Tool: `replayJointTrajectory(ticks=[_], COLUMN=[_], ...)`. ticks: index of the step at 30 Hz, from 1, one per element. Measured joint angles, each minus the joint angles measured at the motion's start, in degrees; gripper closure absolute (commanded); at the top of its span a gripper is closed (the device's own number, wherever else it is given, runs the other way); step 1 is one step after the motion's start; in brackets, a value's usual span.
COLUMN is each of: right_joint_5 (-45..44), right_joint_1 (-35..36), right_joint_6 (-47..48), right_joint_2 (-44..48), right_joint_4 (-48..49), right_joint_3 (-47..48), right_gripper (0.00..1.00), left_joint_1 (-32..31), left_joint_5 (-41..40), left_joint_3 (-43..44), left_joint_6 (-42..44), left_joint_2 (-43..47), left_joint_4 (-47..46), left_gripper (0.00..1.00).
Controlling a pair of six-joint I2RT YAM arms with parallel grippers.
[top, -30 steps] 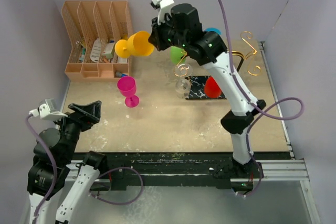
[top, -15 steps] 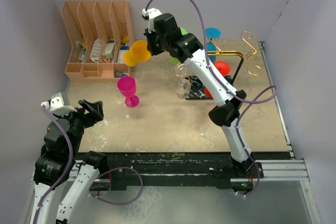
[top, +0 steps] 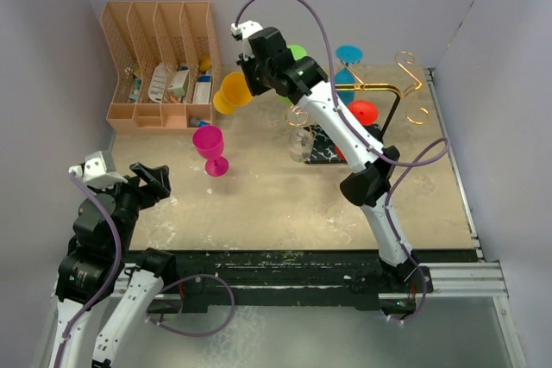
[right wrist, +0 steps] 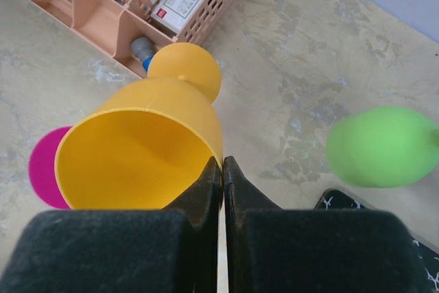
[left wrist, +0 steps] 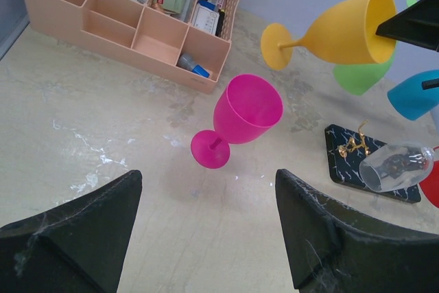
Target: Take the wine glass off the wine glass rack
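My right gripper (top: 247,82) is shut on the rim of a yellow wine glass (top: 231,93), held in the air on its side, foot pointing left, left of the gold wire rack (top: 385,87). The right wrist view shows the fingertips (right wrist: 221,164) pinching the yellow glass (right wrist: 137,149) wall. Green (top: 297,53), blue (top: 349,55), red (top: 363,111) and clear (top: 300,146) glasses hang around the rack above its black marbled base (top: 326,146). A pink glass (top: 210,146) stands on the table. My left gripper (top: 148,180) is open and empty, near the front left (left wrist: 209,228).
The orange slotted organiser (top: 160,62) with small items stands at the back left, just left of the yellow glass. The pink glass (left wrist: 240,116) stands between the organiser (left wrist: 137,15) and my left gripper. Walls close in on the left, back and right.
My right arm has carried the yellow glass lower. My left arm shifted down a little early on and then stayed still.
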State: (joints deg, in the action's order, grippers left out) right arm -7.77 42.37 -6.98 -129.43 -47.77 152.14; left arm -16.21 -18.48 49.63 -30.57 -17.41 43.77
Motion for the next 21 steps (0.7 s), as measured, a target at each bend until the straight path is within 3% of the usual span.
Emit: replayJointTrajectory(ticks=[21], right_joint_5=[-2.10], right_joint_1=[2.89], right_joint_6=[2.64], right_joint_2=[-4.59], right_joint_4=[-2.73], right_joint_3=[0.00], right_gripper=[1.00], left_joint_1=[0.00], left_joint_5=[0.02], left_joint_3=[-0.52], left_joint_6=[0.00], left_joint_2=[0.00], left_joint_4=[0.02], left_gripper=[0.19])
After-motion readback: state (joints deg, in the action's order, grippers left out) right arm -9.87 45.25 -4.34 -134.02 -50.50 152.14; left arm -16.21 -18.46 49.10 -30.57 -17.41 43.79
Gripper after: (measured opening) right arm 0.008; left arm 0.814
